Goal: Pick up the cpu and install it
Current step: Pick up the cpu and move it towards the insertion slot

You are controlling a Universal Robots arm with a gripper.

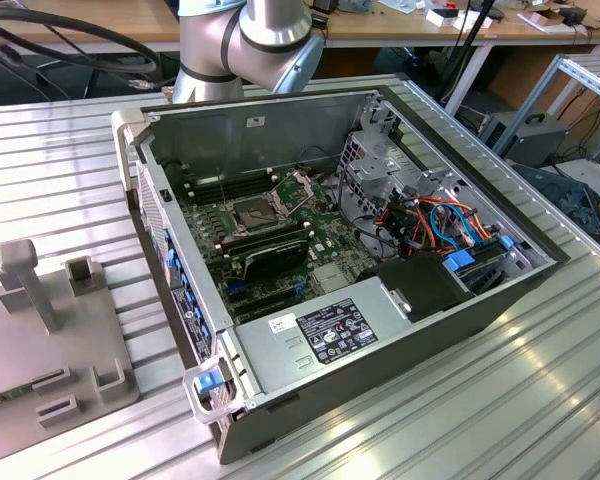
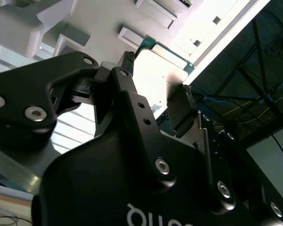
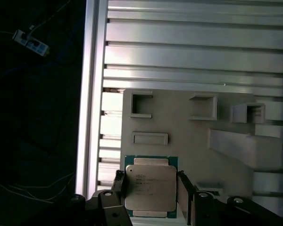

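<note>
Our fingers (image 3: 120,184) stand spread to just the width of the cpu (image 3: 150,187), one against each of two opposite edges. No gap shows on either side in the first wrist view, so we take them to have hold of it. In the second wrist view the same two fingers (image 2: 185,101) flank the chip, whose green rim (image 2: 167,52) catches the light between them.

The cpu is held flat, metal face up, above the grey fixture plate (image 3: 188,141), near the plate's side that runs along the edge of the ribbed aluminium counter (image 3: 179,52). We judge the pick-up to be done: grip made, chip already off the plate.

The hold is on thin edges only, so the carry from here calls for a straight, level move without tilting. Out on the counter stands the open computer case (image 1: 280,120), well apart from the plate (image 1: 80,350). On its motherboard the socket (image 1: 252,212) sits with its metal frame (image 1: 298,186) hinged up, and the chip must meet it squarely and the right way round.
</note>
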